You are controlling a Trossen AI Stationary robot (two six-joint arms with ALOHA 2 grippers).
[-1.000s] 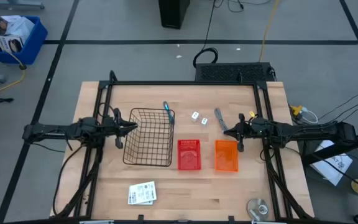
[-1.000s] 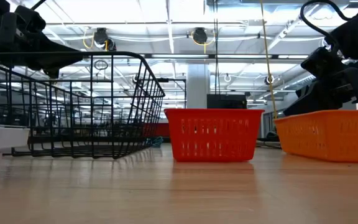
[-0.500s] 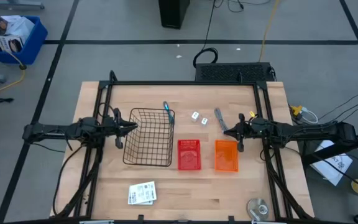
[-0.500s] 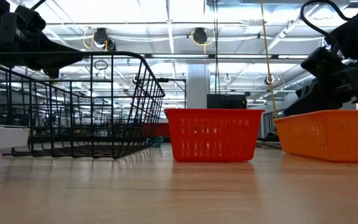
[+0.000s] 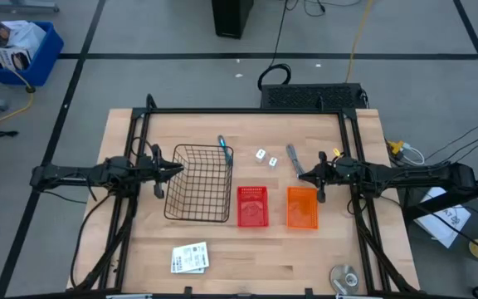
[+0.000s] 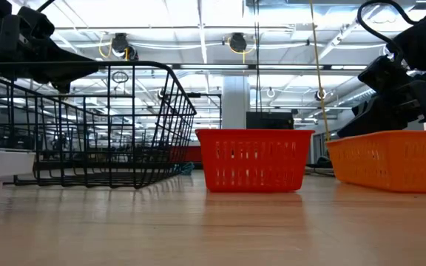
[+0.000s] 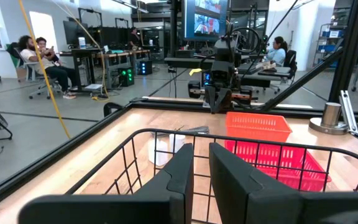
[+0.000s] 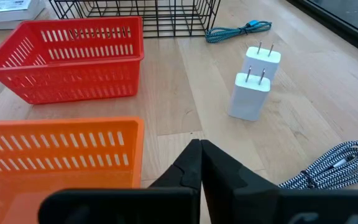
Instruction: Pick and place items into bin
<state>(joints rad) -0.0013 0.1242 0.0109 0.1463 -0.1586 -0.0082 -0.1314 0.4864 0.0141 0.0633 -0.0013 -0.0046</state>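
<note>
A coiled blue cord (image 5: 222, 148) lies by the far right corner of the black wire basket (image 5: 174, 199). Two white plug cubes (image 5: 266, 157) and a grey braided cable (image 5: 292, 158) lie on the table behind the red bin (image 5: 252, 189) and the orange bin (image 5: 302, 190). A flat white printed packet (image 5: 189, 257) lies near the front edge. My left gripper (image 7: 201, 177) hovers at the basket's left rim, its fingers a narrow gap apart and empty. My right gripper (image 8: 200, 155) is shut and empty, above the table beside the braided cable (image 8: 328, 165) and behind the orange bin.
Black frame rails (image 5: 247, 111) run along the table's far, left and right sides. A round metal part (image 5: 343, 276) stands at the front right corner. People sit in the room beyond the table in the left wrist view (image 7: 42, 59). Bare wood lies between the bins and the packet.
</note>
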